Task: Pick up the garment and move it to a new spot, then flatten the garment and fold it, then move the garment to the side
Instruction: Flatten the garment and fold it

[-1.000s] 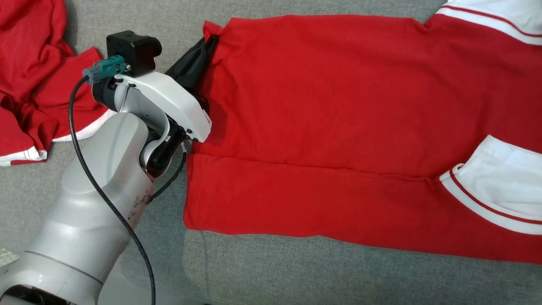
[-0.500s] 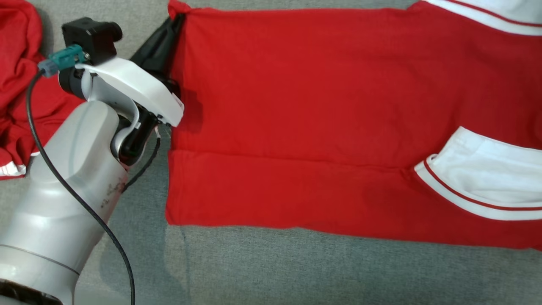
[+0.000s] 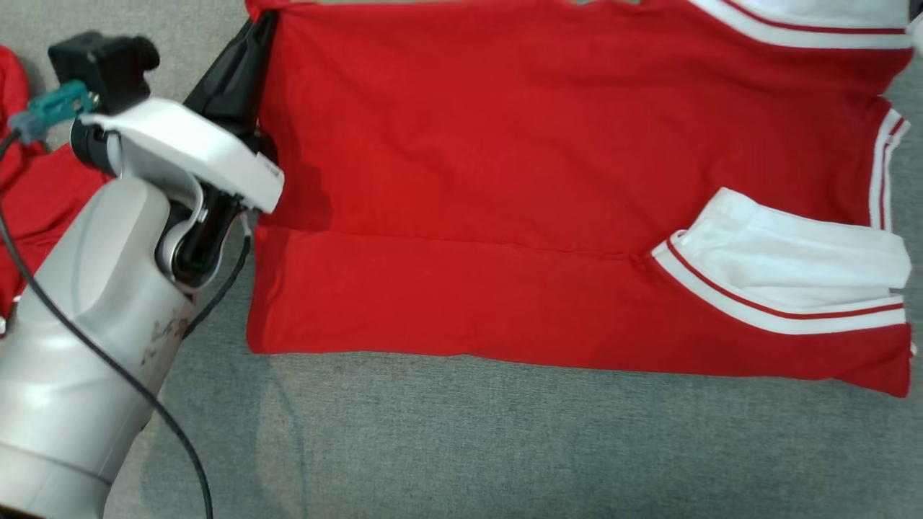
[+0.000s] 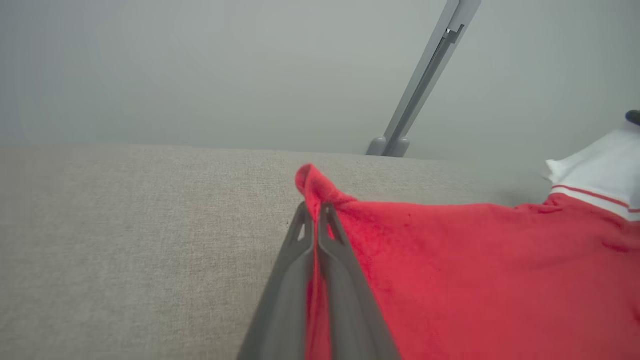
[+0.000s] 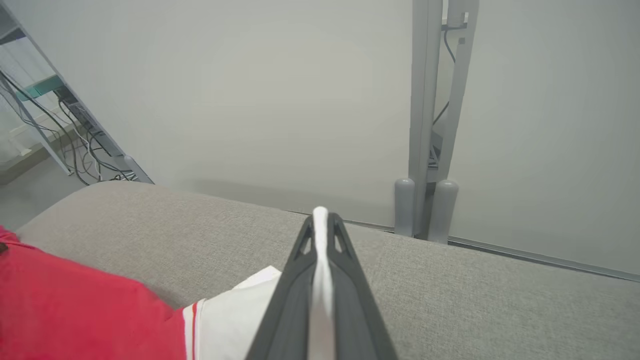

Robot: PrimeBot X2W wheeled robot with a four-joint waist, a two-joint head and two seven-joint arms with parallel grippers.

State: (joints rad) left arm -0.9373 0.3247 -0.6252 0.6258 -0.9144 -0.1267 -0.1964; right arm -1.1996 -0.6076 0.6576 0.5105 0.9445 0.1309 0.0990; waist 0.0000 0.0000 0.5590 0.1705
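A red garment (image 3: 505,180) with white trim lies spread on the grey cushioned surface (image 3: 505,447), its white-edged sleeve (image 3: 786,267) folded in at the right. My left gripper (image 3: 261,18) is shut on the garment's far left corner. In the left wrist view that corner (image 4: 312,182) pokes up past the closed left gripper (image 4: 314,207), with red cloth (image 4: 475,270) running off to the right. My right gripper (image 5: 320,217) is shut on a white fold of the garment, and its white and red cloth (image 5: 225,320) trails down to the left.
A second red garment (image 3: 36,194) lies crumpled at the left edge behind my left forearm (image 3: 86,317). Beyond the far edge of the surface stand a pale wall and grey metal posts (image 5: 425,125), with cables on the floor (image 5: 85,150) to the far left.
The head camera has swung right, so the garment's right end and sleeve are now in the picture. My left grip looks unchanged, my right gripper has closed, and the far edge looks pulled straighter.
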